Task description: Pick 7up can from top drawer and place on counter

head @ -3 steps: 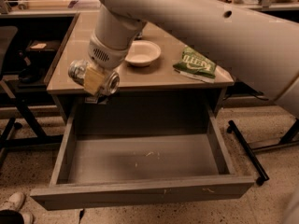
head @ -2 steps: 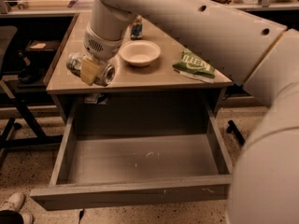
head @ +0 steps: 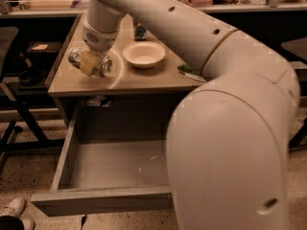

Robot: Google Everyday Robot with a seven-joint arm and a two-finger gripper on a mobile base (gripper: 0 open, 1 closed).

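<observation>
My gripper (head: 89, 63) is shut on the 7up can (head: 102, 66), a silvery can held on its side. It hovers just above the left part of the tan counter (head: 72, 83). The yellowish fingers (head: 87, 63) clamp the can's middle, and both can ends stick out to either side. The top drawer (head: 100, 195) is pulled wide open below the counter; its visible grey inside holds nothing. My large white arm covers the right half of the drawer and the counter.
A white bowl (head: 144, 54) sits on the counter right of the can. A dark blue can (head: 140, 31) stands behind it. A green packet (head: 188, 71) peeks out by my arm. A black chair (head: 9, 75) stands left; a shoe (head: 12, 208) lies bottom left.
The gripper has carried the can back from the counter's front edge to over its left part. The arm has swung closer and now hides the right side of the scene.
</observation>
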